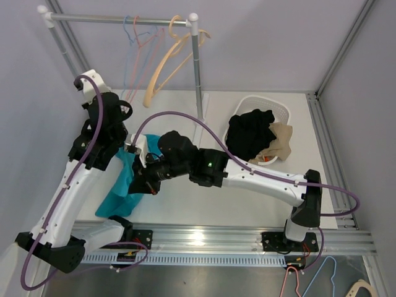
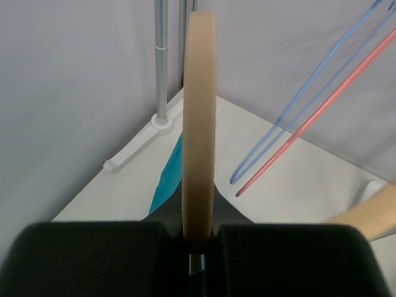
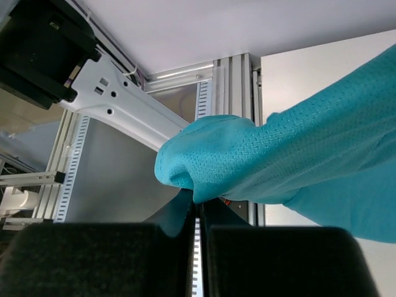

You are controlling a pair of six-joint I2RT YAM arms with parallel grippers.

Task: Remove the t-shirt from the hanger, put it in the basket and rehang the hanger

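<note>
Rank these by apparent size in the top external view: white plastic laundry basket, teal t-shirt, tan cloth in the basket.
1. White plastic laundry basket.
2. Teal t-shirt, partly covered, so unsure against the basket.
3. Tan cloth, clearly smallest.

A teal mesh t-shirt [image 1: 122, 185] drapes in a crumpled mass over the near left of the bench [image 1: 247, 201], one bunched fold pinched in the right end effector [image 3: 198, 213]. The tan hanger [image 2: 199, 124], upright and seen edge-on, stands clamped in the left end effector [image 2: 199, 241], with teal cloth showing just behind it.
</note>
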